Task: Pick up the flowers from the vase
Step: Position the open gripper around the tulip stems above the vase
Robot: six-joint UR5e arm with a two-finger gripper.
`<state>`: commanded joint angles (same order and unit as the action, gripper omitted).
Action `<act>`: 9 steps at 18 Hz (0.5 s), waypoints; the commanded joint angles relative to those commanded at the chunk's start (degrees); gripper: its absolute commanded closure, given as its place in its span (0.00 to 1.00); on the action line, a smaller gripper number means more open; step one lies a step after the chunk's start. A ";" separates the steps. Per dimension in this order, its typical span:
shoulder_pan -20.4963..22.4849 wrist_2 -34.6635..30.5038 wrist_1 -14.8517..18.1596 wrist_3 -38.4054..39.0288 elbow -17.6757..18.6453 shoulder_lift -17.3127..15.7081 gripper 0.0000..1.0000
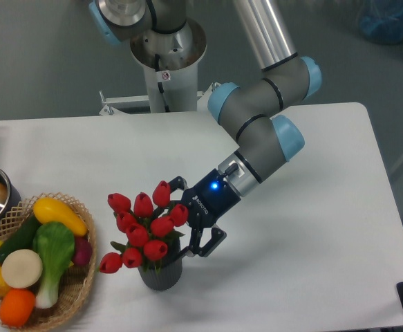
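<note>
The flowers (142, 232) stand upright in the vase (161, 271) on the table (305, 277); the hand (184, 225), fingers spread, flanks their right side, seemingly to pinch the bunch.

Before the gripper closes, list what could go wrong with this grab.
1. The open gripper comes in from the side just below the buds, so it may crush the flowers rather than catch the stems.
2. Its lower finger sits near the rim of the vase; a push could tip it.
3. A tipped vase might fall toward the nearby basket.
</note>
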<state>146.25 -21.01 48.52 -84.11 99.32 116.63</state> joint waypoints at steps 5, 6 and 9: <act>-0.26 0.44 0.00 0.09 0.09 0.00 0.00; -0.26 0.79 0.00 0.00 0.09 0.00 0.00; -0.26 2.19 -0.09 -0.09 0.09 0.00 0.00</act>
<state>145.99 -18.81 48.43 -84.20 99.41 116.63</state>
